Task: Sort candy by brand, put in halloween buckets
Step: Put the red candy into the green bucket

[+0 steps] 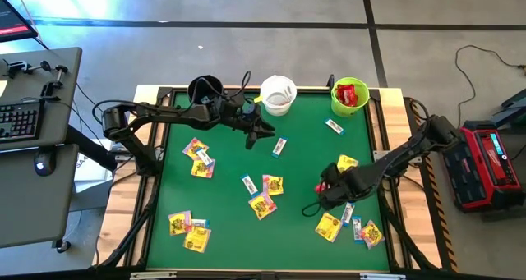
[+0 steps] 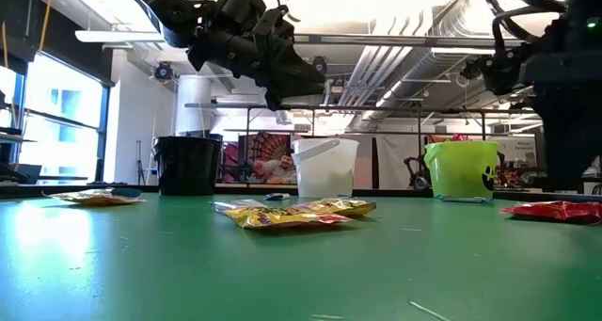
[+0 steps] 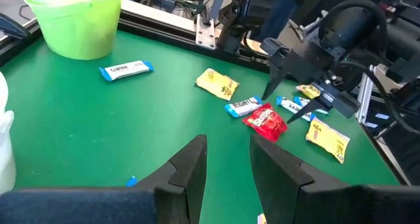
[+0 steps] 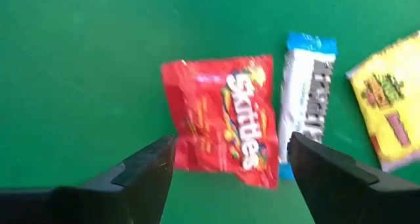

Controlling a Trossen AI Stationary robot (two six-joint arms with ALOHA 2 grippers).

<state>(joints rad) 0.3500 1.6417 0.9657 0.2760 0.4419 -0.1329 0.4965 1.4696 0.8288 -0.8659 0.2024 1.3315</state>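
My right gripper [image 4: 230, 145] points down, open, just over a red candy packet [image 4: 220, 119] that lies flat on the green table. One finger stands on each side of the packet, and no touch shows. A slim white-and-blue packet [image 4: 308, 96] and a yellow one [image 4: 387, 112] lie beside it. My left gripper [image 3: 228, 145] hovers open with nothing between its fingers, over the table near the white bucket [image 1: 278, 95]. The black bucket [image 1: 204, 89] and the lime green bucket [image 1: 349, 97], which has red candy in it, stand along the far edge with the white one.
Yellow and white-and-blue packets lie scattered across the table: a group at the left [image 1: 199, 157], one in the middle [image 1: 265, 194], one at the near left [image 1: 189, 229] and one at the near right [image 1: 353, 227]. A single white-and-blue packet [image 1: 334, 126] lies near the green bucket.
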